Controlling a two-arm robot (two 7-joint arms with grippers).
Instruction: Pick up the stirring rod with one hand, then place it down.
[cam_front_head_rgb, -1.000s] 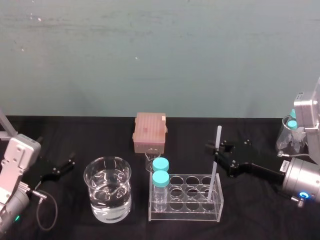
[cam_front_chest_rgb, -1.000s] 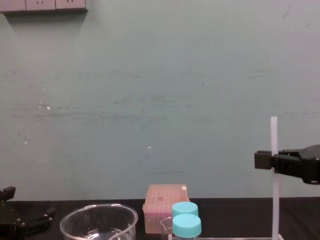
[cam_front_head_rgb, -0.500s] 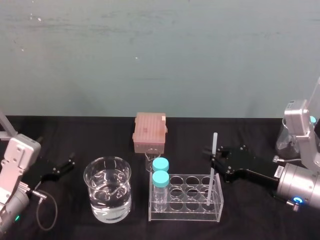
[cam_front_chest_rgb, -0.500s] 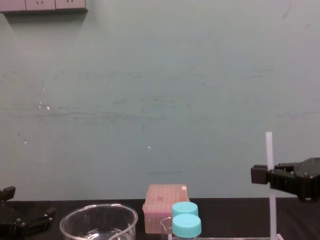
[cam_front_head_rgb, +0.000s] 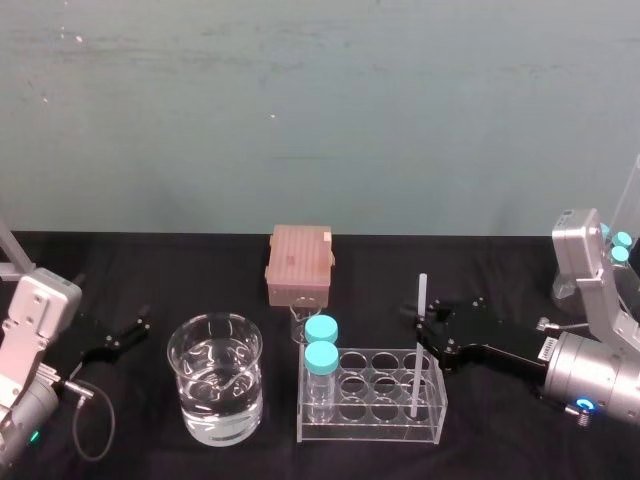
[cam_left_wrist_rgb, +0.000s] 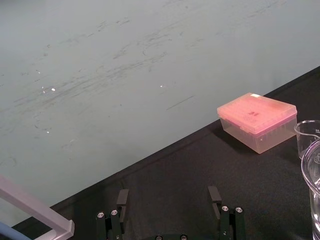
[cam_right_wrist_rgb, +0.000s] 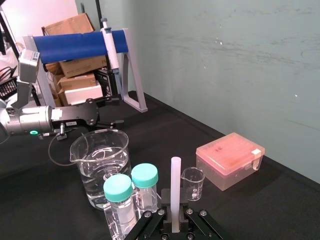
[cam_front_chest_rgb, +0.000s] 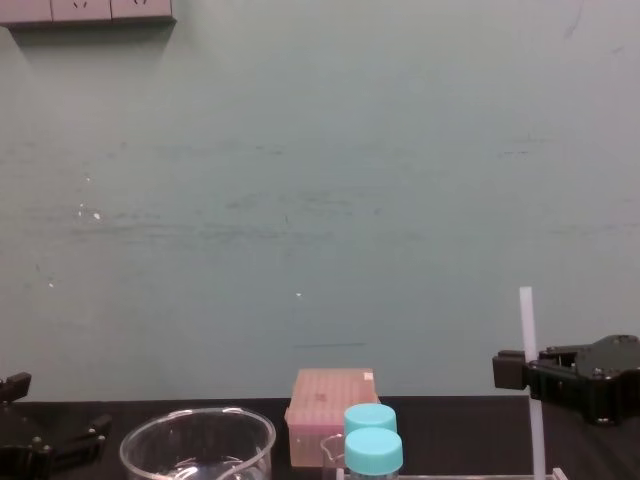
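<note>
The stirring rod (cam_front_head_rgb: 418, 335) is thin, white and nearly upright. My right gripper (cam_front_head_rgb: 424, 326) is shut on its middle, reaching in from the right. The rod's lower end stands inside a right-hand hole of the clear tube rack (cam_front_head_rgb: 372, 426). The right wrist view has the rod (cam_right_wrist_rgb: 175, 186) rising from between the dark fingers (cam_right_wrist_rgb: 161, 219). From the chest, the rod (cam_front_chest_rgb: 526, 340) sticks up above the right gripper (cam_front_chest_rgb: 522, 373). My left gripper (cam_front_head_rgb: 118, 340) rests open and empty at the table's left; its two fingers (cam_left_wrist_rgb: 122, 198) stand wide apart.
Two blue-capped vials (cam_front_head_rgb: 321, 345) stand in the rack's left end. A beaker of water (cam_front_head_rgb: 215, 380) is left of the rack. Behind are a small empty beaker (cam_front_head_rgb: 303, 320) and a pink box (cam_front_head_rgb: 299, 263). A glass flask (cam_front_head_rgb: 565, 285) sits far right.
My right gripper has come down and slightly leftward with the rod, so the rod's top is lower and its tip sits deeper in the rack. The left arm has not moved.
</note>
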